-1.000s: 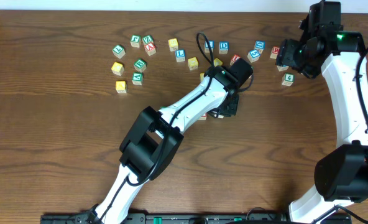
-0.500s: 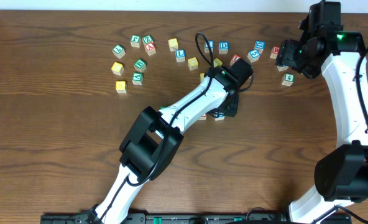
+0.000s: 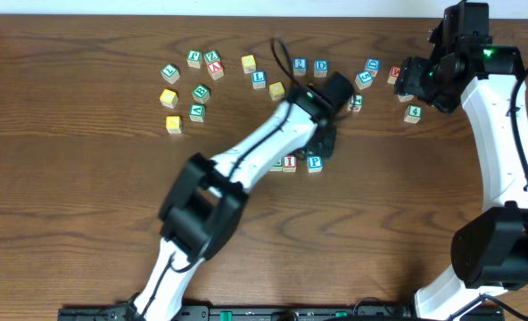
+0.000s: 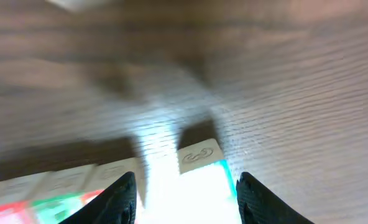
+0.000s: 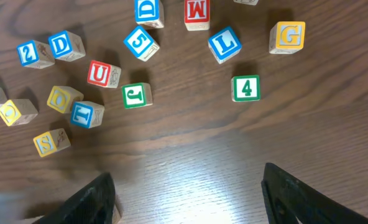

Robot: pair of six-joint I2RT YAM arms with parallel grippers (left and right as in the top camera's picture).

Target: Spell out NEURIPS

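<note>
Hovering over the middle of the table (image 3: 77, 205), the left gripper (image 3: 323, 145) is let go, clasping nothing. Its wrist camera is badly blurred. Still, the two fingers (image 4: 125, 196) stand either side of a blue-edged block (image 4: 199, 158) lying on the wood. They are parted wider than the block, with a plain gap on one side.

From above, the P block (image 3: 314, 163) sits just at that gripper's six o'clock. The I block (image 3: 288, 163) is just beside the P at nine o'clock. A sliver of a third block (image 3: 276, 165) pokes out from under the arm, further toward nine. How many more the arm hides I can't tell.

The right gripper (image 5: 185, 186) hangs at the table's two o'clock, jaws wide, with nothing between them and nothing touched. In its wrist view I count fourteen loose blocks (image 5: 245, 88) on the wood below, plus slivers at the frame edges. Among them are the red U block (image 5: 101, 73) and, at its seven o'clock, the yellow S block (image 5: 50, 142).

Seen from above there are two arms and two grippers. A cluster of eight blocks (image 3: 201, 93) lies at the table's ten o'clock, and a string of five blocks (image 3: 276, 90) runs toward twelve. The rest sit round one to two o'clock, some half hidden by the arms.
</note>
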